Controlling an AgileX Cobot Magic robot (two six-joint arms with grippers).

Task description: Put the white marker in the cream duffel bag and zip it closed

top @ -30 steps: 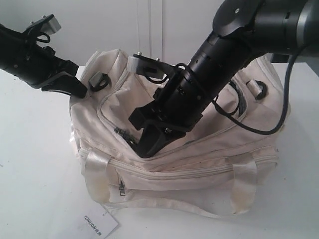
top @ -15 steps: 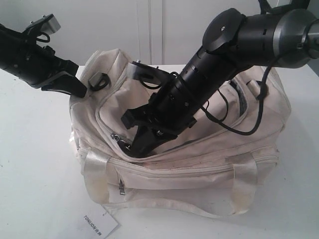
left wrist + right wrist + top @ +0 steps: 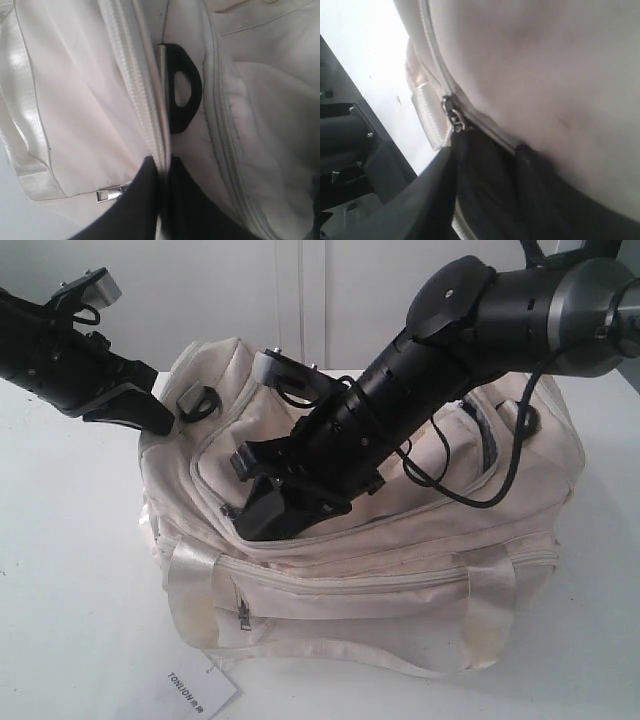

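Note:
The cream duffel bag (image 3: 420, 540) lies across the white table. My left gripper (image 3: 165, 420) is at the bag's left end beside a black D-ring (image 3: 198, 402). In the left wrist view the left gripper (image 3: 162, 162) is shut on the bag's fabric edge next to the zipper band, below the D-ring (image 3: 182, 95). My right gripper (image 3: 255, 515) points down at the left end of the curved top zipper. In its own view the right gripper (image 3: 485, 150) is open, with dark lining between the fingers, just beside the metal zipper pull (image 3: 454, 117). The white marker is out of view.
A white paper tag (image 3: 200, 692) with printed text lies on the table (image 3: 70, 590) at the bag's front left corner. Shiny handle straps (image 3: 190, 590) run down the bag's front. A small front pocket zip pull (image 3: 243, 615) hangs there. A cable (image 3: 480, 495) loops from the right arm.
My right gripper slid left along the top zipper toward the bag's left end, then its jaws opened. The left gripper has kept its hold and place.

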